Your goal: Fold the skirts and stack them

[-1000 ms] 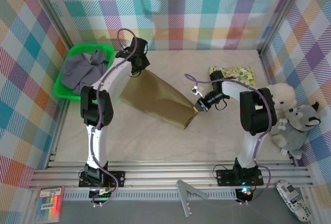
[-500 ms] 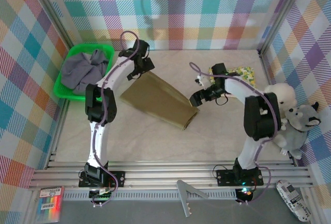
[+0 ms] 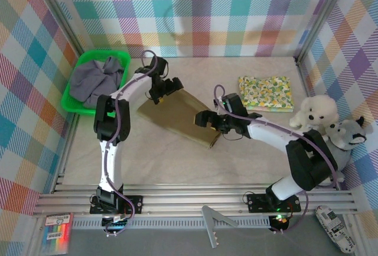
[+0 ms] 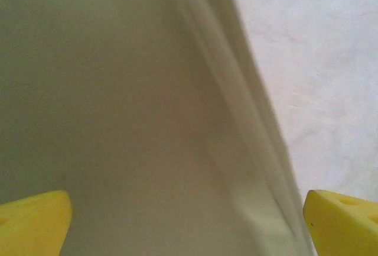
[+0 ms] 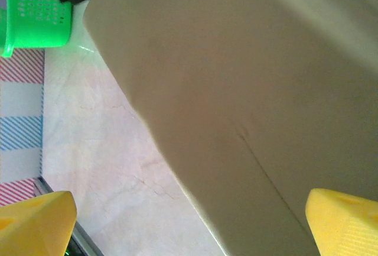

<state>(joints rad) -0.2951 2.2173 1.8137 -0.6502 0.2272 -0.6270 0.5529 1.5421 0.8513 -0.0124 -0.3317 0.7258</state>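
The olive-brown skirt (image 3: 177,117) lies flat and folded mid-table. My left gripper (image 3: 171,86) hovers open over its far end; in the left wrist view the cloth (image 4: 147,120) spreads below the gripper (image 4: 189,226), nothing between its yellow fingertips (image 4: 32,220). My right gripper (image 3: 204,118) hangs open over the skirt's right end; below this gripper (image 5: 189,226) the right wrist view has the cloth (image 5: 248,90) and its near edge. The floral skirt (image 3: 266,93) sits folded at the back right. The grey-lavender skirt (image 3: 97,78) is crumpled in the basket.
The green basket (image 3: 74,101) stands at the back left, also in the right wrist view (image 5: 35,13). A white plush toy (image 3: 322,111) and a grey plush toy (image 3: 345,138) sit by the right wall. Bare table stretches in front of the olive skirt.
Both grippers went from shut, the right one down at the olive skirt, to open. The right gripper lifted, then swung left over the skirt; the left one shifted slightly right.
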